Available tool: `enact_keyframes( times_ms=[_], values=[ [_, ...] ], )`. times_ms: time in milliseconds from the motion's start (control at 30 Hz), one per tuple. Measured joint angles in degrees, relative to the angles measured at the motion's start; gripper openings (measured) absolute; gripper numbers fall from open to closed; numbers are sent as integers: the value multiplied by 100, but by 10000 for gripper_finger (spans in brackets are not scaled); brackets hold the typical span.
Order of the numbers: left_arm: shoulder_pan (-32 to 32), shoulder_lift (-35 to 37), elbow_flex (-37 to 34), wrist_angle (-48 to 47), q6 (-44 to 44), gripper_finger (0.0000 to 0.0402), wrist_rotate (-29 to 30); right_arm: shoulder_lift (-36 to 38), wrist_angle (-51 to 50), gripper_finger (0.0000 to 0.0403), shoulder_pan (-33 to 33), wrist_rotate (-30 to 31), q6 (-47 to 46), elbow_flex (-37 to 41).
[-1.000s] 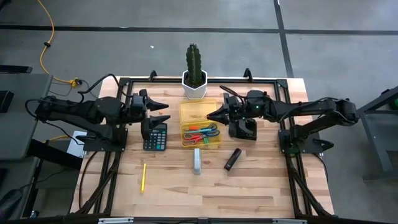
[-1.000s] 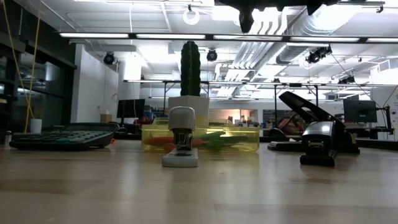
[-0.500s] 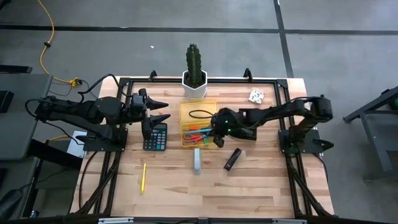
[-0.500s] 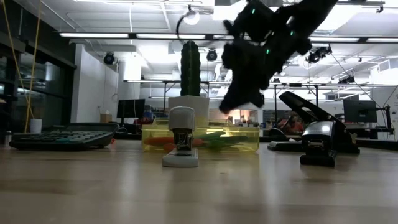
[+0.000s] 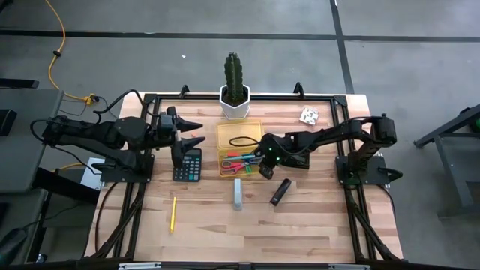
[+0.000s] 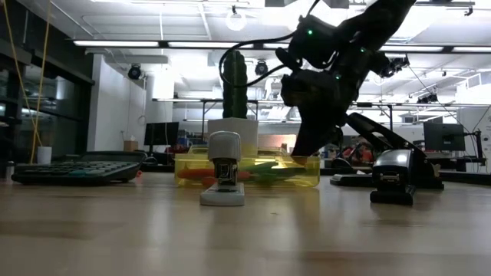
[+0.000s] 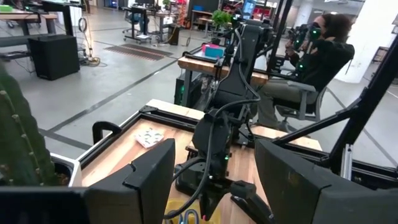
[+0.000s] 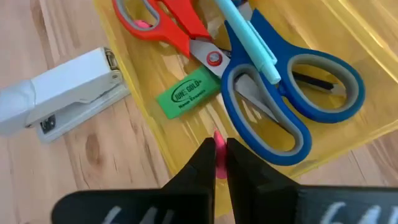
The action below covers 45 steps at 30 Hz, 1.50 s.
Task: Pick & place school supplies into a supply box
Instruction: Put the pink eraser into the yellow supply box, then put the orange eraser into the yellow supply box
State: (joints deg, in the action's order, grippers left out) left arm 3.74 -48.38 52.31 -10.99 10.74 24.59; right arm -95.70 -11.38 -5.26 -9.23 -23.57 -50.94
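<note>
I've got the right gripper (image 5: 264, 168) down at the near right corner of the supply box (image 5: 240, 149), fingers pinched narrow on a small pink piece (image 8: 218, 155) that shows between the tips in the right wrist view, just over the yellow rim. Inside the box I see the blue-handled scissors (image 8: 292, 93) lying beside the red-handled scissors (image 8: 163, 22), a light blue pen (image 8: 252, 40) across them, and a green eraser (image 8: 188, 92) against the near wall. Just outside that wall sits the white stapler (image 5: 238, 194) on the wood. From the low view the right arm leans down over the box's right end, with the hole punch (image 6: 393, 175) off to the side. The black stapler (image 5: 280, 191) lies near the white stapler, and the yellow pencil (image 5: 172, 212) is well apart toward the near left. My left gripper (image 5: 190, 133) hangs over the black calculator (image 5: 187, 165), fingers half open, holding nothing. The cactus pot (image 5: 234, 103) stands behind the box.
</note>
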Motion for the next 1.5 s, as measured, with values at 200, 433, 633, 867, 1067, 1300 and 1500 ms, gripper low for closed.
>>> enact_keyframes(
  times_ms=[200, 433, 633, 867, 1067, 1300, 1500],
  values=[
    [-1, 0, 0, -1, 2, 209, 54, 0, 2, 21, 0, 9, -168, 0],
    [-1, 0, 0, 1, 2, 209, 51, 0, 0, 76, 0, 13, -463, 0],
    [-1, 0, 0, -1, 4, 209, 51, 76, -26, 150, -33, -84, -467, 0],
    [-1, 0, 0, 1, 90, 209, -64, 1261, 125, 189, -74, -121, -170, 0],
    [1, 0, 0, 3, 173, 209, -143, 2409, 1796, 190, -72, 20, 183, 0],
    [-1, 0, 0, 64, 264, 209, -145, 2832, 3729, 190, -72, 13, 742, -9],
    [-1, 0, 0, 60, 262, 209, -143, 2838, 3685, 190, -72, -31, 1349, -9]
  ],
)
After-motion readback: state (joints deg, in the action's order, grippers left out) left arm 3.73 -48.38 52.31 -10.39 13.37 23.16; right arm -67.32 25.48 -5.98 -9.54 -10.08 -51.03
